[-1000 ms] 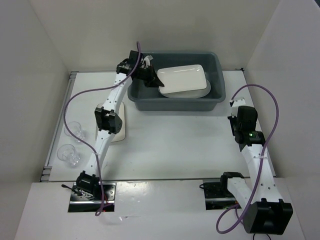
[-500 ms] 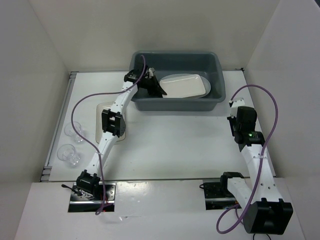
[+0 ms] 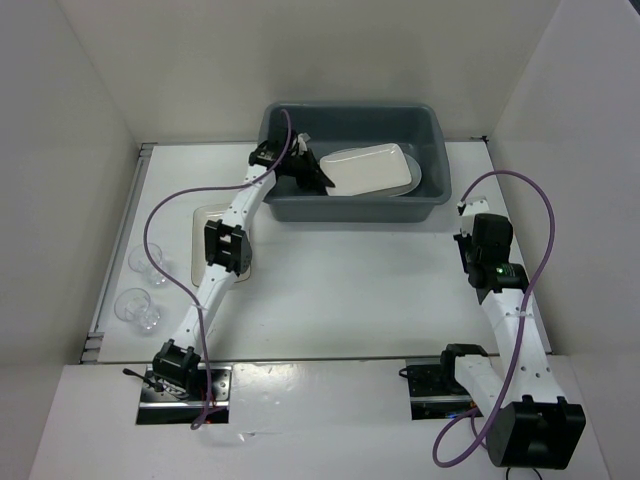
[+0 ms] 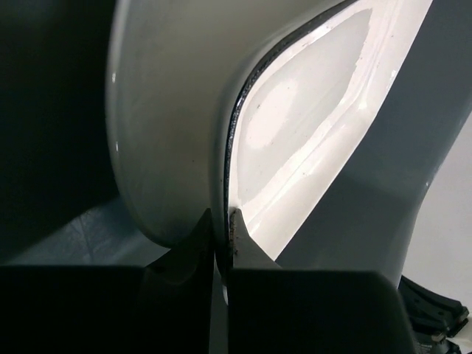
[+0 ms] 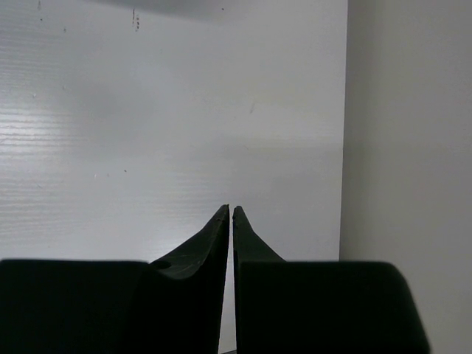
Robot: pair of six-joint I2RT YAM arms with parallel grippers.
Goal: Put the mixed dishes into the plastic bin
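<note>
The left hand [image 4: 221, 227] was pinched on the thin rim of a rounded-rectangle plate [image 3: 372, 168], one finger on each face of the edge w/ almost no gap. The plate was held low inside the bin [image 3: 350, 211], apparently lying over a white platter [image 3: 418, 181] on the bin floor. Whether the held end was fully down could not be told. An edge grip was prob. used because a flat glazed plate offers nothing else to a two-finger hand. The arm was extended over the bin's left wall so the plate could be laid on the stack, not dropped. Judged step: release, i.e. plate nearly placed, not yet let go.

Materials: the plate was glossy, smooth and hard, w/ a shallow well and raised lip; a dark line was seen along its edge in the wrist view. The bin was dark grey matte plastic, w/ rounded corners and a flared rim.

Not yet binned, on the tabletop [image 3: 350, 280]: a cream plate [image 3: 200, 218], partly hidden under the left arm, plus two clear glass cups near the left edge, the far cup [image 3: 148, 262] and the near cup [image 3: 137, 309].

The right hand [image 5: 231, 214] was pressed together, empty, over bare tabletop well apart from the bin, presumably to stay clear.
</note>
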